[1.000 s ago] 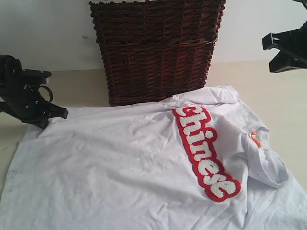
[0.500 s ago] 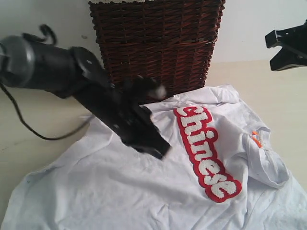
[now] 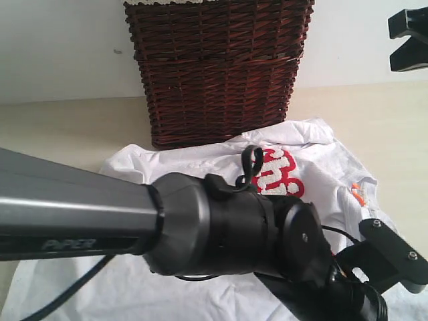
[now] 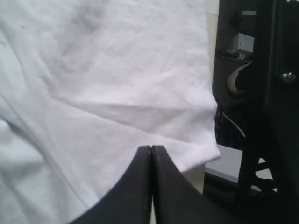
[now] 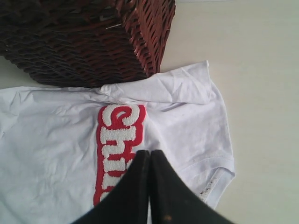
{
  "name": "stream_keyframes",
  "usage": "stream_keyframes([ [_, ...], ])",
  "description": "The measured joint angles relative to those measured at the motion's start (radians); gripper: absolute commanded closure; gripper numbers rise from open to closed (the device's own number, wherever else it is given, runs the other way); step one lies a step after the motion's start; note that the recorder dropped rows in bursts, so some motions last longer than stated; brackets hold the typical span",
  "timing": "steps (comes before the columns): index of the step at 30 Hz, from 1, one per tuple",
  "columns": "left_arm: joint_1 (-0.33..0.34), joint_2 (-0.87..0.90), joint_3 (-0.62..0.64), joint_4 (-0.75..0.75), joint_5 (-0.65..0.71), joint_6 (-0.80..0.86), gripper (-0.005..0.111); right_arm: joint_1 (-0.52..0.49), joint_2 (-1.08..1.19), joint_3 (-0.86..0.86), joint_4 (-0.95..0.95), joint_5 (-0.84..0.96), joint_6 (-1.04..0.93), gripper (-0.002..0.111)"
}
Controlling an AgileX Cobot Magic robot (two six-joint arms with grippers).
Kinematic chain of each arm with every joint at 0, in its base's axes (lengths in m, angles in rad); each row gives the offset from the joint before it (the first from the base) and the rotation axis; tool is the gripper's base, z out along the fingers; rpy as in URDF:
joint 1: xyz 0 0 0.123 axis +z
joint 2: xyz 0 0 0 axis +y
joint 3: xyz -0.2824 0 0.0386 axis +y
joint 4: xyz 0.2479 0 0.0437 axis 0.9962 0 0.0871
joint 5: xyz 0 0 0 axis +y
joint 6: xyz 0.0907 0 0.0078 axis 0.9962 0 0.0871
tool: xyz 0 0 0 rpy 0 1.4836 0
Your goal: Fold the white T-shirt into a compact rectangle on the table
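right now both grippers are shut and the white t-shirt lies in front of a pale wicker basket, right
Not quite: the wicker basket is dark brown, not pale, as the exterior view shows. The rest holds: the left gripper and the right gripper are both shut, and the white T-shirt lies in front of the basket.

Showing white T-shirt point(image 3: 180, 160) with fuzzy white lettering point(image 5: 117, 137) edged in red, plus small orange collar loop point(image 3: 357, 194). Also showing plain pale cream-beige table point(image 3: 67, 124), dark reddish-brown woven wicker basket point(image 3: 217, 73), grey arm point(image 3: 67, 207) with black joints. Showing left gripper point(image 4: 151, 148) and right gripper point(image 5: 149, 153) both plain black.
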Motion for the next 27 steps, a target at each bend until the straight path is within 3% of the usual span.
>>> stream_keyframes([
  [7,-0.003,0.122,-0.136,0.071,0.114,-0.145,0.107,0.0,0.0,0.0,0.006,-0.015,0.0,0.108],
  [13,-0.003,0.161,-0.173,0.135,0.243,-0.233,0.107,0.0,0.0,0.0,0.008,-0.022,0.0,0.108],
  [22,-0.062,0.177,-0.175,0.173,0.5,-0.22,0.107,0.0,0.0,0.0,0.014,-0.024,-0.004,0.108],
  [27,-0.085,0.182,-0.168,0.189,0.532,-0.209,0.107,0.0,0.0,0.0,0.014,-0.018,-0.004,0.108],
])
